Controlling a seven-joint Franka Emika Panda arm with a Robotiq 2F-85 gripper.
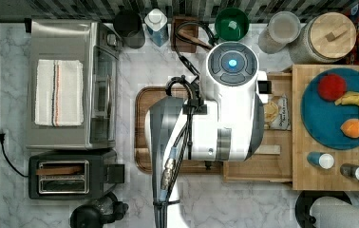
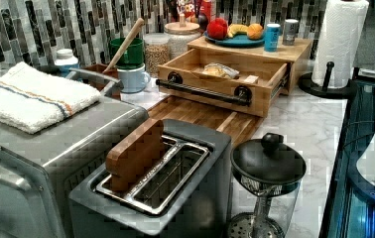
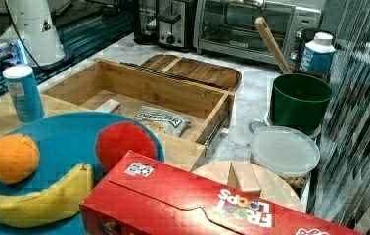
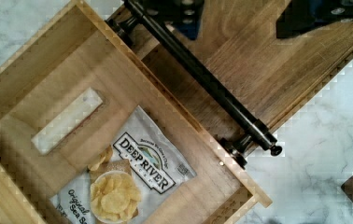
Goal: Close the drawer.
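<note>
Gripper (image 4: 240, 11): two dark fingers both on the tray side of the drawer's black bar handle (image 4: 202, 77), spread apart, gripping nothing, contact unclear. Arm (image 1: 215, 118) hangs over the tray (image 1: 144, 102), wrist pointing down. Drawer (image 3: 124, 88) pulled out of the butcher-block unit (image 2: 255, 49), chip bag (image 4: 132, 182) inside.

The light-wood drawer (image 2: 210, 84) stands pulled open from the wooden stand (image 2: 275, 52), its black bar handle (image 2: 203, 91) out front.

White-and-grey arm (image 1: 225, 118), round blue-lit cap (image 1: 232, 62), black cables (image 1: 180, 142).
</note>
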